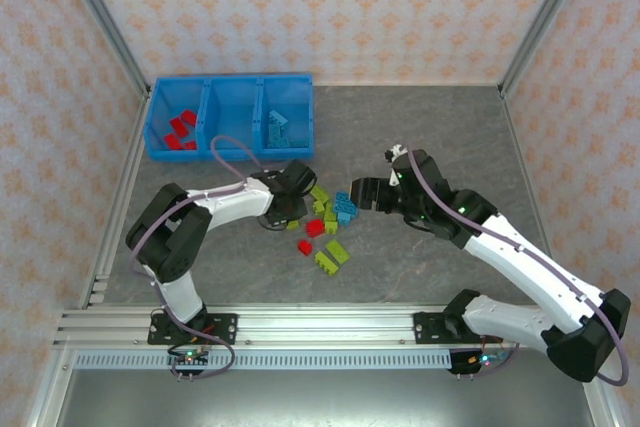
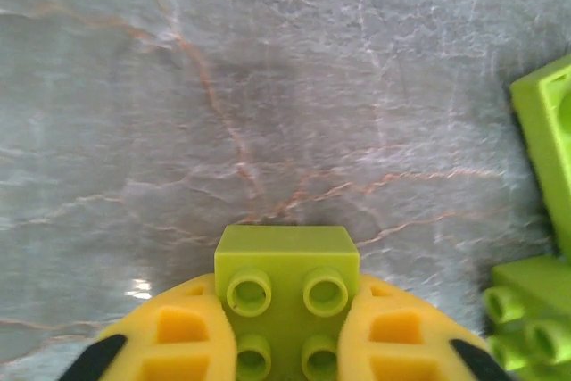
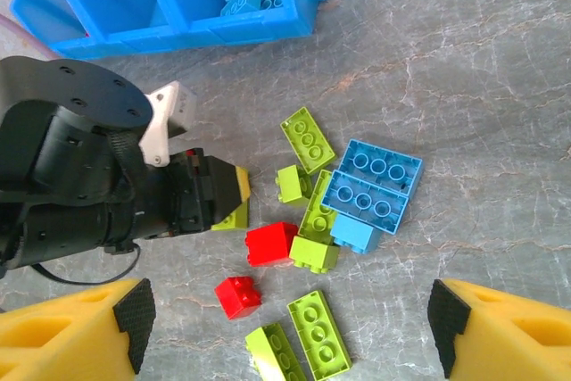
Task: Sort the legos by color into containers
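Lime lego (image 2: 285,302) pinched in left jaws, right jaws wide, seemingly empty.

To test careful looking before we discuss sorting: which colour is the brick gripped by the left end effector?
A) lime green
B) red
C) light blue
A: the left wrist view shows the left end effector closed on both sides of a lime green brick.

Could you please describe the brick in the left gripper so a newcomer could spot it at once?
In front of the bright blue bin lies a loose pile of bricks, with the left gripper at its left edge. The brick is the lime green one pinched between that gripper's yellow fingers; every other green brick lies free on the table.
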`<state>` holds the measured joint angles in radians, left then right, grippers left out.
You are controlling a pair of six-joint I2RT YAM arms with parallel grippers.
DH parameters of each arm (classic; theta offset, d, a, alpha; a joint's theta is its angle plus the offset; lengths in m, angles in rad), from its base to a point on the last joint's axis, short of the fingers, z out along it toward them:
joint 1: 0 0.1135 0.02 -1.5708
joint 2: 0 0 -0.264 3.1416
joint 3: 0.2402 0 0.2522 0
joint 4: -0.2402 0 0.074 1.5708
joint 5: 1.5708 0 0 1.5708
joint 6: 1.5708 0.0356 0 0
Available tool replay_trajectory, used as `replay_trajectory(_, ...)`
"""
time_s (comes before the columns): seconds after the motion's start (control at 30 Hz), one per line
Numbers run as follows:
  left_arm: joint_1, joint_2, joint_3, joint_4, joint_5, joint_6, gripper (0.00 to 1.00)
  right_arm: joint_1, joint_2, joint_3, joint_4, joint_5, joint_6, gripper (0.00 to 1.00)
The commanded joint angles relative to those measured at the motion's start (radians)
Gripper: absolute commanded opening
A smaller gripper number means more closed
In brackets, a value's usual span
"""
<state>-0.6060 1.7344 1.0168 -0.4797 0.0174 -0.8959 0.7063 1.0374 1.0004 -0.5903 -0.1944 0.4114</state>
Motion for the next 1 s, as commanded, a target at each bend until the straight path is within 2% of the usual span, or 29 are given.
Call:
replay_trajectory(0.0,0.028,-0.127,-0.017,-0.074,-0.054,0.04,0.11,0.002,0.022,0.0,0.009,-0.044,-0.001,0.82)
replay_trajectory(0.13,0.112,-0.287,0.068,-0.172,-0.174,0.119,0.11,0.003,0.04,0.012,0.028,-0.052,0.01,0.82)
replay_trajectory(0.23,0.225,-0.306,0.167,-0.165,-0.254,0.205,0.11,0.002,0.081,0.038,0.065,-0.018,-0.017,0.82)
replay_trajectory(0.3,0.294,-0.238,0.269,-0.163,-0.304,0.254,0.11,0.002,0.13,0.044,0.141,0.013,-0.048,0.82)
replay_trajectory(0.4,0.339,-0.08,0.451,-0.188,-0.389,0.305,0.11,-0.001,0.247,0.07,0.247,0.049,-0.067,0.82)
replay_trajectory(0.57,0.391,0.227,0.75,-0.206,-0.387,0.331,0.14,-0.003,0.426,0.245,0.158,0.038,-0.07,0.82)
replay_trajectory(0.7,0.434,0.456,0.998,-0.287,-0.4,0.321,0.16,-0.004,0.453,0.275,0.119,0.018,-0.123,0.82)
replay_trajectory(0.77,0.459,0.52,1.061,-0.292,-0.361,0.316,0.2,-0.004,0.455,0.287,0.093,0.015,-0.158,0.83)
replay_trajectory(0.83,0.478,0.558,1.097,-0.29,-0.321,0.311,0.28,-0.004,0.458,0.293,0.072,0.012,-0.177,0.83)
replay_trajectory(0.9,0.487,0.566,1.107,-0.286,-0.295,0.313,0.4,-0.006,0.458,0.294,0.064,0.007,-0.176,0.83)
replay_trajectory(0.97,0.488,0.554,1.102,-0.283,-0.281,0.318,0.44,-0.007,0.456,0.291,0.068,0.003,-0.163,0.83)
